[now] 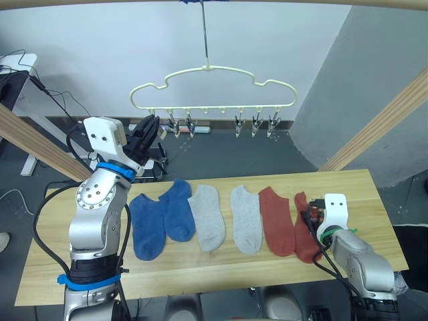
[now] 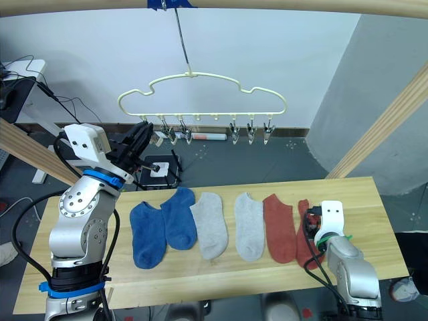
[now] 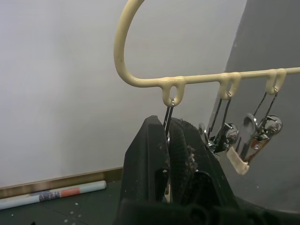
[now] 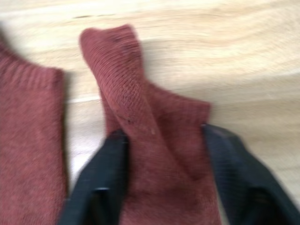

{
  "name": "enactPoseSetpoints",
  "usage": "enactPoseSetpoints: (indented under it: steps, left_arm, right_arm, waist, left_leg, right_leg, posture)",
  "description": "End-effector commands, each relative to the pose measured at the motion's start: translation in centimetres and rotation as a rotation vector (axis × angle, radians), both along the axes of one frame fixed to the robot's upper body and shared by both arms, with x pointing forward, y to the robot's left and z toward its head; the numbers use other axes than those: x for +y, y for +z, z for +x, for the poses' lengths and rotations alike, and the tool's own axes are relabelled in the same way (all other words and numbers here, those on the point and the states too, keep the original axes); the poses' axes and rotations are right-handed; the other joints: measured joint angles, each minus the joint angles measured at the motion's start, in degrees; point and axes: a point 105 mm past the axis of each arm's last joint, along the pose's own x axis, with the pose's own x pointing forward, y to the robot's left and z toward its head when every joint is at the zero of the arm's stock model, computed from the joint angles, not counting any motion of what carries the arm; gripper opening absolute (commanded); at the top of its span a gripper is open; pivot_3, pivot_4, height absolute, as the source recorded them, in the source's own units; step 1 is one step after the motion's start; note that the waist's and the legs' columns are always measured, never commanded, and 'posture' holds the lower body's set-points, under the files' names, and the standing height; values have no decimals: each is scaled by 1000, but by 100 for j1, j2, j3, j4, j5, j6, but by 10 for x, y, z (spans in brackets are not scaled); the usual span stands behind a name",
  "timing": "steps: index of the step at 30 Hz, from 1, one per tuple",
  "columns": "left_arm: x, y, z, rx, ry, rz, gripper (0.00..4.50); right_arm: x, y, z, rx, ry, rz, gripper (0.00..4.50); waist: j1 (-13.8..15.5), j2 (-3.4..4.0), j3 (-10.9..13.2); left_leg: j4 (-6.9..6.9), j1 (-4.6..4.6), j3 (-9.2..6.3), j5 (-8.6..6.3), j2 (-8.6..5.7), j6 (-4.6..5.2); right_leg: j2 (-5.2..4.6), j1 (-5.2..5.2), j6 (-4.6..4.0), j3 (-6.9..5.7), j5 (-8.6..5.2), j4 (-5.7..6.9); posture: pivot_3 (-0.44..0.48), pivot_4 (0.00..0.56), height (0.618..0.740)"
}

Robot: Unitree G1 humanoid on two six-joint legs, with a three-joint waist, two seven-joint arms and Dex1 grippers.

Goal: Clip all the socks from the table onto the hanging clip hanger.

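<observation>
On the bench (image 1: 200, 264), six socks lie in a row. Right tool (image 4: 164, 178) straddles the outermost rust sock (image 4: 154, 154), fingers apart, fabric bunched between them. Left tool (image 3: 168, 154) is raised and clamped on the end clip (image 3: 167, 123) of the clip hanger (image 1: 214, 90). Risk: closing may pinch one fabric layer only, and the sock slips free. Bare bench lies beyond the rust sock; the neighbouring sock is close.

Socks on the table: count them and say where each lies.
6, in a row on the table: blue socks left, grey socks middle, red socks right.
</observation>
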Motion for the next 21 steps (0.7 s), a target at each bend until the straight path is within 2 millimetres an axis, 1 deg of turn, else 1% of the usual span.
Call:
enactPoseSetpoints:
  steps: [1,2,4,5,6,7,10,12,14,15,17,18,20,21]
  left_arm:
    - [1,7,-7,-8,-34,-6,0]
    - [2,7,-8,0,-43,-10,0]
    - [2,8,-10,31,-77,-41,0]
    - [2,9,-10,41,-86,-49,0]
    - [3,9,-11,48,-95,-53,0]
    - [4,12,-12,70,-114,-85,0]
    - [6,16,-15,115,-155,-142,0]
    - [7,18,-16,129,-165,-157,0]
    - [6,21,-17,154,-195,-195,0]
    - [5,22,-17,163,-203,-208,0]
    - [5,22,-17,178,-216,-220,0]
    - [5,21,-17,185,-218,-217,0]
    - [5,22,-16,196,-227,-226,0]
    - [4,22,-16,198,-231,-230,0]
  right_arm:
    - [5,-12,-9,59,22,30,1248]
    - [5,-10,-8,53,34,23,903]
    - [10,3,-4,-7,109,-15,203]
    - [12,7,-3,-22,129,-24,10]
    - [17,13,-1,-49,176,-44,10]
    - [32,32,4,-124,294,-79,10]
    - [74,68,8,-271,560,-125,10]
    - [94,79,9,-316,653,-115,10]
    - [127,96,10,-386,779,-79,10]
    - [137,102,10,-408,817,-67,10]
    - [150,107,11,-427,859,-57,10]
    - [160,110,11,-443,891,-50,10]
    - [188,119,14,-486,948,-12,10]
    - [196,122,15,-498,961,-1,10]
  waist:
    - [-4,0,0]
    - [-9,0,0]
    - [-15,1,1]
    - [-13,1,1]
    - [-12,2,1]
    - [-16,3,3]
    - [-58,4,21]
    - [-65,4,22]
    - [-35,2,23]
    - [-31,0,24]
    - [-18,0,24]
    - [-14,-1,24]
    - [-9,-6,26]
    - [-10,-11,29]
  left_leg:
    - [0,0,0,0,0,0]
    - [-1,1,0,0,0,0]
    - [-1,1,1,0,1,0]
    - [-2,0,1,0,0,0]
    - [-2,0,1,0,1,0]
    - [-2,0,0,0,1,0]
    - [-1,-1,11,0,-1,0]
    - [0,1,5,2,1,-3]
    - [-1,0,-5,3,2,-5]
    - [-1,-1,-7,4,3,-6]
    - [0,-5,-6,4,3,-7]
    - [0,-7,-5,4,2,-8]
    - [0,-11,-3,4,-4,-14]
    - [1,-10,-2,10,-5,-26]
  right_leg:
    - [0,0,0,0,0,0]
    - [1,0,0,0,0,0]
    - [2,-1,1,1,-1,0]
    - [1,-2,1,1,-1,1]
    - [2,-2,2,1,-1,0]
    - [1,-2,2,0,-1,0]
    - [1,-9,8,11,0,1]
    - [7,-10,12,8,2,2]
    - [10,-9,12,1,2,3]
    - [10,-9,12,0,2,2]
    - [9,-11,11,1,3,0]
    - [7,-11,8,1,4,-1]
    - [-2,-12,-13,0,17,-3]
    - [-5,-12,-17,1,19,-2]
  posture:
    - [-140,354,740]
    - [-139,353,740]
    - [-136,353,740]
    - [-134,352,740]
    - [-132,349,740]
    - [-132,347,740]
    - [-129,341,740]
    - [-130,339,740]
    - [-130,335,740]
    - [-130,335,740]
    - [-132,334,740]
    - [-135,333,740]
    - [-138,329,740]
    - [-138,329,740]
